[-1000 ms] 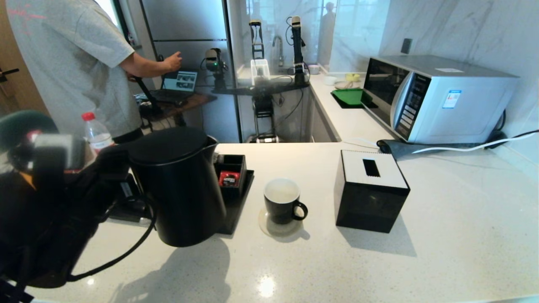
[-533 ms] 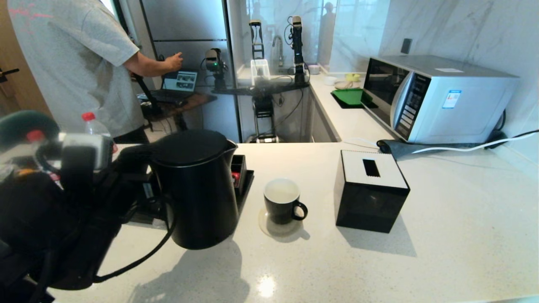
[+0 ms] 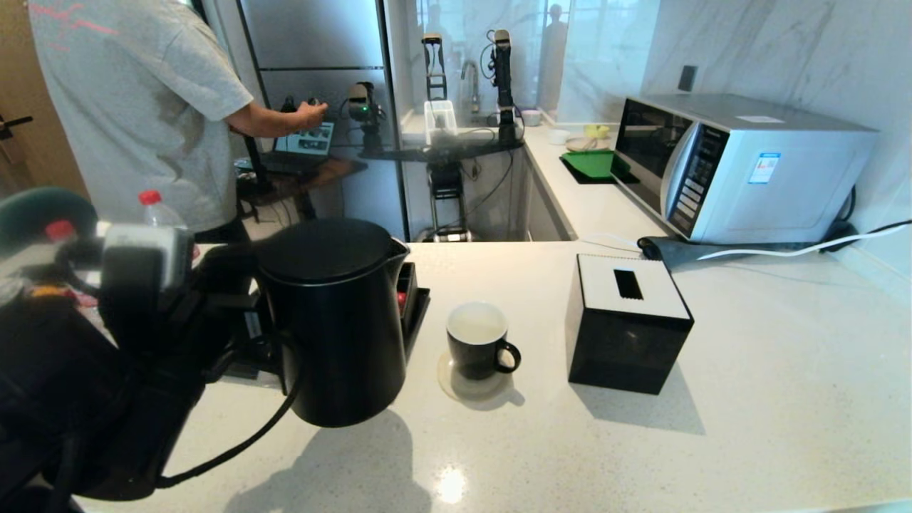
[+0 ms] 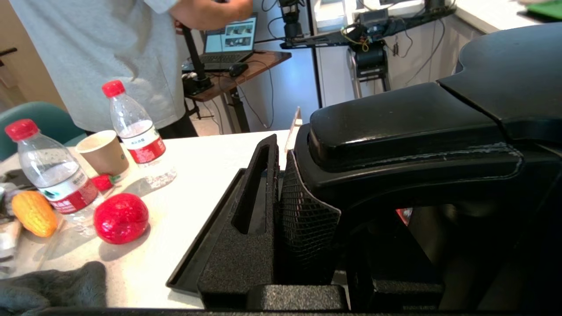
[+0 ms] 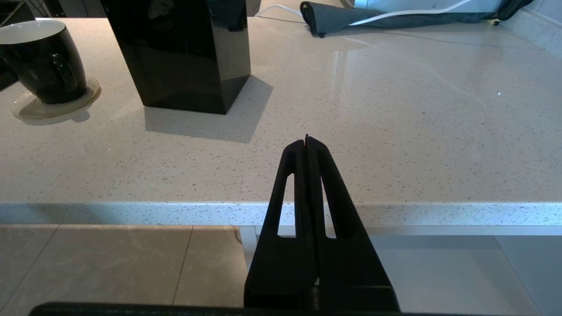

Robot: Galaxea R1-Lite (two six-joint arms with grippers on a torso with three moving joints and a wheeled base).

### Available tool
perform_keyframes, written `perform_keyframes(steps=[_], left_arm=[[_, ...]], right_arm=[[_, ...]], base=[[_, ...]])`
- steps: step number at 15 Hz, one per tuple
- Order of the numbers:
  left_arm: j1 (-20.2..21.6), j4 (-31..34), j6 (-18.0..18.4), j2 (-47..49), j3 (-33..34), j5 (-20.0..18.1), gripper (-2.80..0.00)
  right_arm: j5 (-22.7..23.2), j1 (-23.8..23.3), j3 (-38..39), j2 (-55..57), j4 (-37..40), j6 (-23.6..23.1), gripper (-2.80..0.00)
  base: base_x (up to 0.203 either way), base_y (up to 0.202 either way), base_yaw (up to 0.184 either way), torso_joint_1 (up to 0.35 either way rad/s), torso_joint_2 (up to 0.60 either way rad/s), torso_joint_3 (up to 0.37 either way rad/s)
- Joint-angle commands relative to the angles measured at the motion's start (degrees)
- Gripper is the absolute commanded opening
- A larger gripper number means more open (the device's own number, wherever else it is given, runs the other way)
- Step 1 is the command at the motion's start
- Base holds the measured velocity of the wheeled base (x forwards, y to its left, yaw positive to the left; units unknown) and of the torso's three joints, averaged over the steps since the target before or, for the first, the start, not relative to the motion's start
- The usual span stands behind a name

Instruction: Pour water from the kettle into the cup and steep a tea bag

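Gripping the handle of the kettle (image 3: 335, 320), the left gripper (image 4: 290, 206) seems clamped on it, upright above the counter (image 3: 712, 427). Just beyond the kettle stands the cup (image 3: 479, 342). The right gripper (image 5: 307, 140) rests pressed together at the counter edge.

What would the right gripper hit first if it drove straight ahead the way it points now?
Probably nothing soon: the shut right gripper points over bare counter. The black tissue box sits off to one side; farther on lies the dark cloth.

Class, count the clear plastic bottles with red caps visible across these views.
2. One bottle stands beside the paper cup; the other bottle is nearer, by the red ball. More may be hidden.
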Motion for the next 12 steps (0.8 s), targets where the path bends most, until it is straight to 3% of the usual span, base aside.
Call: perform_keyframes(steps=[1,7,12], left_arm=[[-0.09,0.15,1.61,-0.48,0.10,0.27,-2.80],[-0.53,5.31,4.44,-1.45,-1.42,0.27,-2.80],[-2.22,11.86,4.52,-1.47,-4.83,0.27,-2.80]], right_arm=[[-0.02,0.02,0.00,0.07,0.00,0.00,-2.80],[-0.02,0.02,0.00,0.07,0.00,0.00,-2.80],[-0.02,0.02,0.00,0.07,0.00,0.00,-2.80]], base=[[0.000,0.000,0.000,0.000,0.00,0.000],[0.000,0.000,0.000,0.000,0.00,0.000],[0.000,0.000,0.000,0.000,0.00,0.000]])
